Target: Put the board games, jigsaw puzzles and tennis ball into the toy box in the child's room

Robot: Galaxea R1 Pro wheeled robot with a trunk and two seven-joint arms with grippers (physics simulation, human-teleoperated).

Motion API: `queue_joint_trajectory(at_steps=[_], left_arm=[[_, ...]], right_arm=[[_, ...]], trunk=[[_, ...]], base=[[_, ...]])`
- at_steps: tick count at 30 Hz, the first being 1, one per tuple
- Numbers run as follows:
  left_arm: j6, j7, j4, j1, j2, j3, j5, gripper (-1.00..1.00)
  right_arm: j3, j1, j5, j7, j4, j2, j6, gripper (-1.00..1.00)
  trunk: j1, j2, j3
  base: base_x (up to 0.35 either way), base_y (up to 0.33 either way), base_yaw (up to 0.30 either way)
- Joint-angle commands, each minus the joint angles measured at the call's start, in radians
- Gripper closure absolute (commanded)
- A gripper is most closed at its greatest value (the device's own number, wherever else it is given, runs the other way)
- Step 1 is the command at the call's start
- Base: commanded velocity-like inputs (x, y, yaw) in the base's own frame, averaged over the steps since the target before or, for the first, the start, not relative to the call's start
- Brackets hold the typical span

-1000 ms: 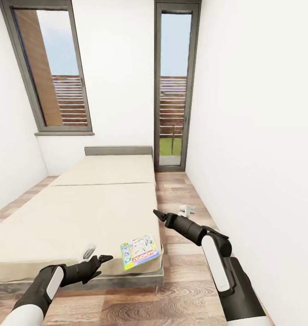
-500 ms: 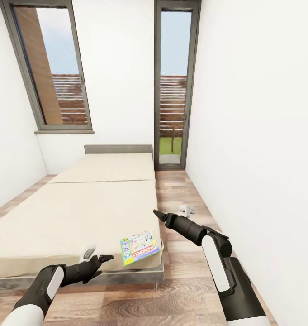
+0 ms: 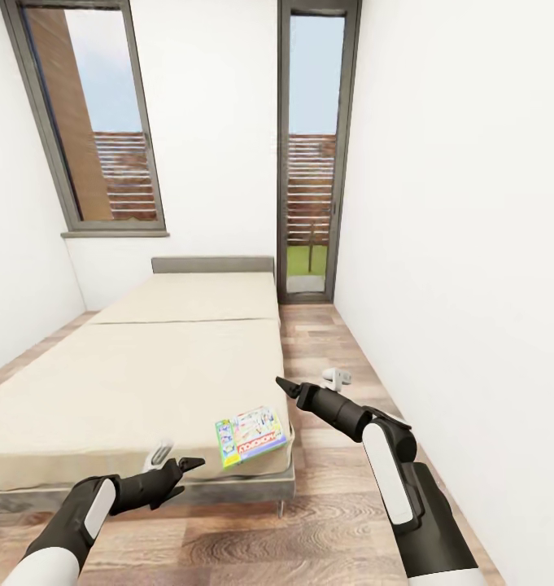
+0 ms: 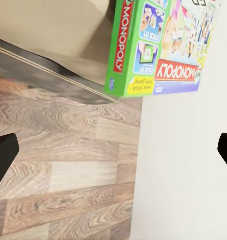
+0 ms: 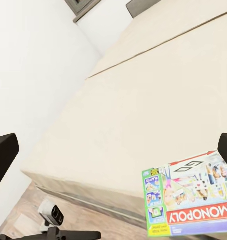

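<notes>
Head view: The bed (image 3: 146,374) occupies the left and centre of the child's room, its grey headboard (image 3: 212,264) against the far white wall between two tall dark-framed windows. One board game, the Monopoly box (image 3: 252,437), lies flat at the near right corner of the mattress, overhanging the edge slightly. The left gripper (image 3: 183,467) hovers in front of the bed's near edge, left of the box and apart from it; its fingers are spread and nothing sits between them. The right gripper (image 3: 283,386) is raised over the wood-plank floor (image 3: 325,505), just right of the bed's corner and above the box, not touching it; its finger spread cannot be told here. The small white object (image 3: 336,377) on the right arm is its wrist camera.

Left wrist view: The Monopoly box (image 4: 161,45) projects past the corner of the bed frame (image 4: 53,70), above the plank floor (image 4: 68,165). Two dark fingertips (image 4: 3,157) appear at opposite frame edges, wide apart and empty.

Right wrist view: The box (image 5: 191,200) rests on the beige mattress (image 5: 143,100) at its near corner. The fingertips (image 5: 3,155) stand wide apart, holding nothing. The left gripper (image 5: 68,232) is visible below the bed edge.
</notes>
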Motion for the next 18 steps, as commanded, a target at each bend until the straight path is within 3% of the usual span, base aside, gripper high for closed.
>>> queue_joint_trajectory(at_steps=[1,13,18], left_arm=[[0.005,-0.004,0.0,-0.001,-0.001,0.003,-0.001,-1.0],[0.004,-0.014,-0.003,-0.001,-0.001,-0.023,0.0,-1.0],[0.002,-0.079,-0.003,0.0,0.001,-0.034,-0.001,-1.0]], right_arm=[[-0.001,-0.001,-0.001,0.002,-0.001,0.001,0.005,-1.0],[-0.001,-0.001,0.0,0.002,0.001,0.001,0.005,-1.0],[-0.001,-0.001,-0.001,0.002,0.001,0.0,0.005,-1.0]], trunk=[[0.004,-0.008,-0.004],[0.05,-0.092,-0.042],[0.069,-0.127,-0.058]], base=[[0.0,0.0,0.0],[0.0,0.0,0.0],[0.0,0.0,0.0]])
